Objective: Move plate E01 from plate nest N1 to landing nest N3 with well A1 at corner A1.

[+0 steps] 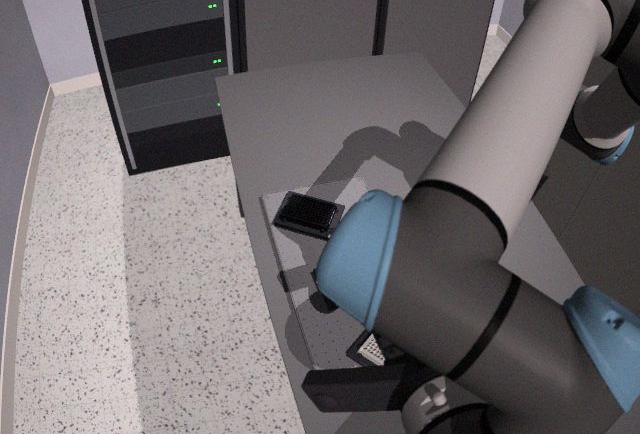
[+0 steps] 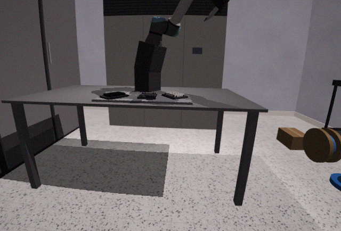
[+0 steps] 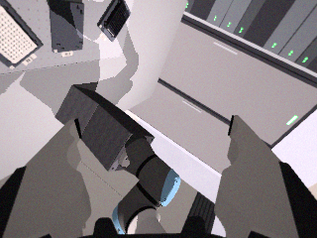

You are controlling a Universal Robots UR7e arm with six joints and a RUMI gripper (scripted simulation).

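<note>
Hanging high over the grey worktop, the spread, empty claw should probably pinch the stiff, light, slippery white-welled black plastic plate across its long sides

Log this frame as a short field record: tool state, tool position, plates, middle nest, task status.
tool: open, nothing between its fingers
tool position: tool high above the table, far from the plates
black plate: on the left nest in the exterior view
white-welled plate: on the right nest
middle nest: no plate on it
labels: too small to read
task status: no plate picked up yet
</note>
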